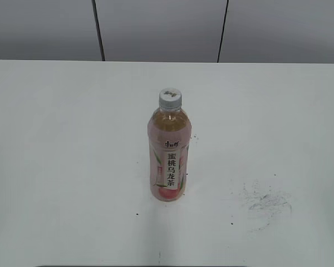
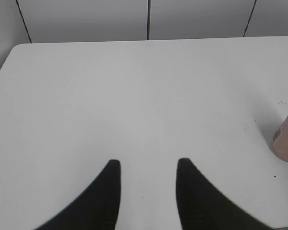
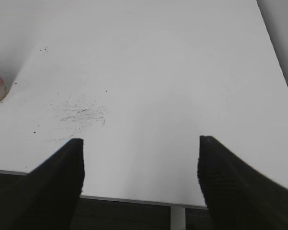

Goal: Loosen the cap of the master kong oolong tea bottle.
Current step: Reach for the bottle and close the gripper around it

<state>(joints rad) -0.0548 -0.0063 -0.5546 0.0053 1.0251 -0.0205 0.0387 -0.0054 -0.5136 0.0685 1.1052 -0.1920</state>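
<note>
1. Standing up straight on the white table (image 1: 55,167) is the master kong oolong tea bottle (image 1: 169,153), with amber tea inside and a pink label.
2. Its cap (image 1: 170,98) sits on top of the neck. The cap is white-grey with ribbed sides.
3. The left gripper (image 2: 149,165) hangs over bare table with its two black fingers (image 2: 108,191) spread apart. Nothing is between them.
4. From the left gripper, the bottle is off to the right and a bit ahead. Only the pink bottom edge shows there.
5. The right gripper (image 3: 140,143) is wide open too, and holds nothing.
6. From the right gripper, the bottle is far to the left and ahead.
7. Some grey scratch marks (image 3: 79,114) lie on the table ahead and left of the right gripper, between it and the bottle.
</note>
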